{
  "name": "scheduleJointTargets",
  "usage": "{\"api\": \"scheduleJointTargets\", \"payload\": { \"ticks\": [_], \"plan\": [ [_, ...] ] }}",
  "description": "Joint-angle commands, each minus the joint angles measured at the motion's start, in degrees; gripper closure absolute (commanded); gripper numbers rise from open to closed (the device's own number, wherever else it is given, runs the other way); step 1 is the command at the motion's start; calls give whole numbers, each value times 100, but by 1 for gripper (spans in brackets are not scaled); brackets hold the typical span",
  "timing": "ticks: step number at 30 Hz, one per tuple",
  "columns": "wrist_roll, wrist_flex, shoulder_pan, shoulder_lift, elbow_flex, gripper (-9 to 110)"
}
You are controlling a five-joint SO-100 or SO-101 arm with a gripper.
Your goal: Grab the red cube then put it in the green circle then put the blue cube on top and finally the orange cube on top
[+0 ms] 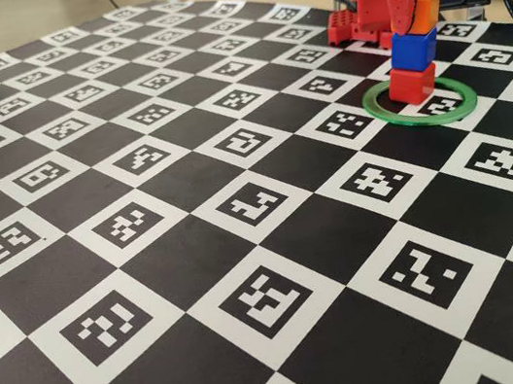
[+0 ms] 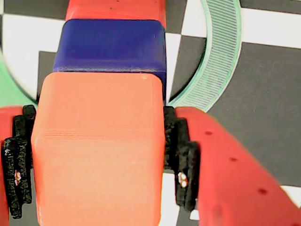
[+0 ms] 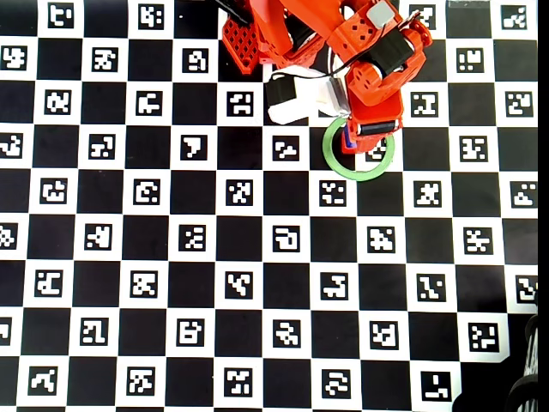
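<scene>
1. Nearest in the wrist view: hand (image 2: 101, 155) closed on the orange cube (image 2: 99, 150), black pads (image 2: 181, 155) pressed against its left and right faces, red fingers outside the pads.
2. Just beyond the orange cube in the same view: blue cube (image 2: 110, 44), touching the orange one along its far edge; past that, a strip of the red cube (image 2: 115, 8) at the top edge.
3. To the right in the wrist view: an arc of the green circle (image 2: 214, 61) lying flat on the checkered table (image 2: 263, 80); another green sliver at the left edge.
4. In the fixed view, foreground filled by the table (image 1: 247, 253), black and white squares with printed markers, bare up close.
5. Farther back on the right: green circle (image 1: 463, 103) flat on the table, red cube (image 1: 413, 84) standing inside it, closer to its far rim than to the centre.
6. Stacked on the red cube: blue cube (image 1: 413, 49), slightly offset; above it the orange cube (image 1: 425, 8), gripped by the hand (image 1: 421, 7) and sitting on or just over the blue one; contact not clear.
7. Behind the stack: red arm base (image 1: 356, 22) at the far table edge.
8. From overhead: hand (image 3: 371, 129) over the upper part of the green circle (image 3: 377, 174), covering the stack except a sliver of blue cube (image 3: 346, 137).
</scene>
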Motion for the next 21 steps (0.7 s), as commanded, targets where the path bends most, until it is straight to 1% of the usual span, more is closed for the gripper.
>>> {"api": "scheduleJointTargets", "payload": {
  "ticks": [1, 16, 21],
  "plan": [
    [26, 97, -79, 334, -141, 84],
    [167, 220, -97, 369, -176, 58],
    [237, 299, -132, 457, -237, 52]
  ]
}}
